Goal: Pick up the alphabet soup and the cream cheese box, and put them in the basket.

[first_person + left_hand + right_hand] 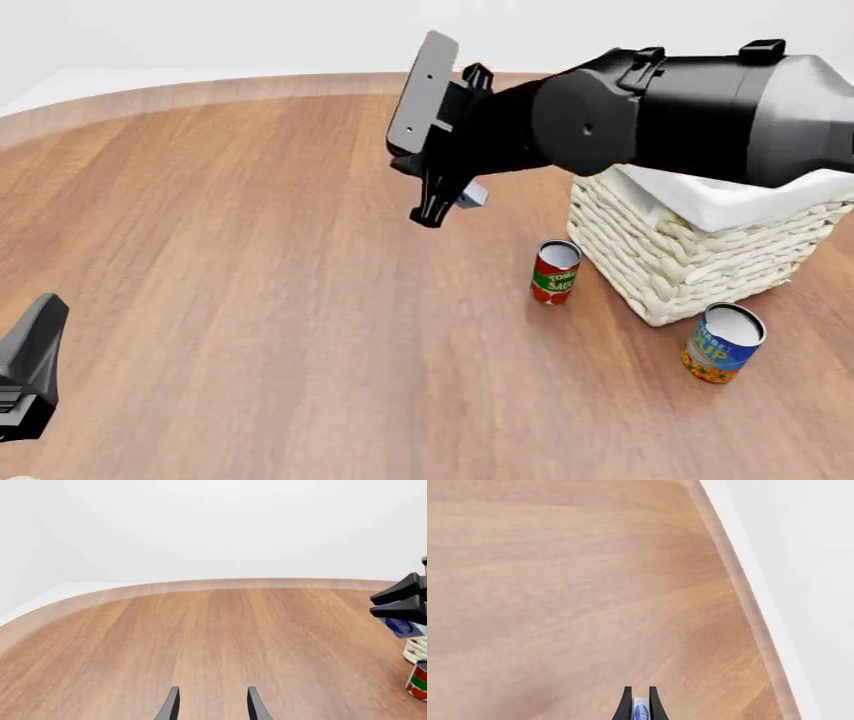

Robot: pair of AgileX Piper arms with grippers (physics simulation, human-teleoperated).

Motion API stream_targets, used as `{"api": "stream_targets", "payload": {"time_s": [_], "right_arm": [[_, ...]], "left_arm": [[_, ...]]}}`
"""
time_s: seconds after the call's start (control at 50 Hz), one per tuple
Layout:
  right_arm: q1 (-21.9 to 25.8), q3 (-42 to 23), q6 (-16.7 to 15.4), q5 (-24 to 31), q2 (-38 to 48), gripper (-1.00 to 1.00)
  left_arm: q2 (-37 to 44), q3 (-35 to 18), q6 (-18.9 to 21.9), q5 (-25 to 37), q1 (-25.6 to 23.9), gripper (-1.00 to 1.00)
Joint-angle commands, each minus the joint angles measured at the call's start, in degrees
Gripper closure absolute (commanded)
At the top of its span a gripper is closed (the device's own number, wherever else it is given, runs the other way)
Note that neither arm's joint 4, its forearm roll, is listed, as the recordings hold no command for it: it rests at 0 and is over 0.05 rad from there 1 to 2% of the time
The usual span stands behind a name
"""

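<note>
Showing wrist-only: cream cheese box [642, 712] pinched.

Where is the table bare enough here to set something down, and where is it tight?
Bare wood runs from the left end effector across the near middle to the red can, and on to the far edge. It is crowded at right: red can, basket and soup stand close together, with the right end effector and cream cheese box raised above the middle.
</note>
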Motion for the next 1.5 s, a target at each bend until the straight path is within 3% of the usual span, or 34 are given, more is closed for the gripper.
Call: {"api": "stream_targets", "payload": {"time_s": [0.02,0.3,0.42,0.52,0.68,0.94,1.0,1.5], "right_arm": [[2.72,3.33,5.98,-3.18,-6.84,1.0],[3.97,7.91,12.33,-6.96,-12.42,1.0],[2.52,6.51,13.56,-7.78,-11.09,1.0],[4.04,10.64,17.24,-10.29,-15.78,1.0],[4.11,11.83,19.8,-11.79,-17.21,1.0],[4.46,13.93,21.44,-12.93,-20.69,1.0],[4.1,14.8,23.34,-14.35,-21.79,1.0],[3.27,14.47,23.84,-14.1,-21.72,1.0]], "left_arm": [[0.0,0.0,0.0,0.0,0.0,-1.0],[0.0,0.0,0.0,0.0,0.0,-1.0],[0.0,0.0,0.0,0.0,0.0,-1.0],[0.0,0.0,0.0,0.0,0.0,-1.0],[0.0,0.0,0.0,0.0,0.0,-1.0],[0.0,0.0,0.0,0.0,0.0,-1.0],[0.0,0.0,0.0,0.0,0.0,-1.0],[0.0,0.0,0.0,0.0,0.0,-1.0]]}}
